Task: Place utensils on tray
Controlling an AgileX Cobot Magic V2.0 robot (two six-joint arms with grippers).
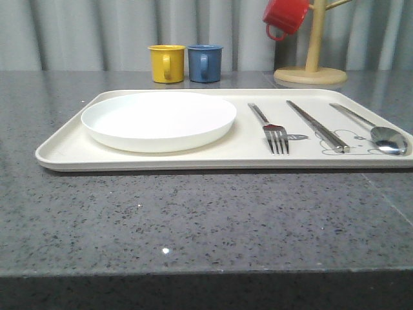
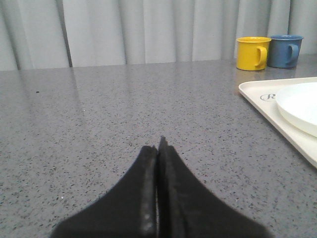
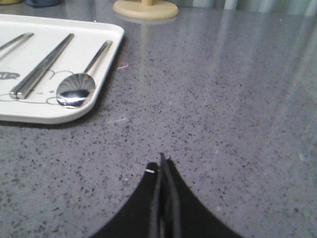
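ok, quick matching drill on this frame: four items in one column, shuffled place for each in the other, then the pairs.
Items:
1. fork
2. spoon
3. red mug
4. white plate

Places:
A. hanging on the wooden mug tree
B. left half of the tray
C. right end of the tray, right of the chopsticks
D. on the tray between plate and chopsticks

Pairs: 1-D, 2-C, 3-A, 4-B

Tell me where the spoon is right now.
In the front view the spoon lies on the tray at its far right end, just right of the chopsticks, bowl toward the camera.
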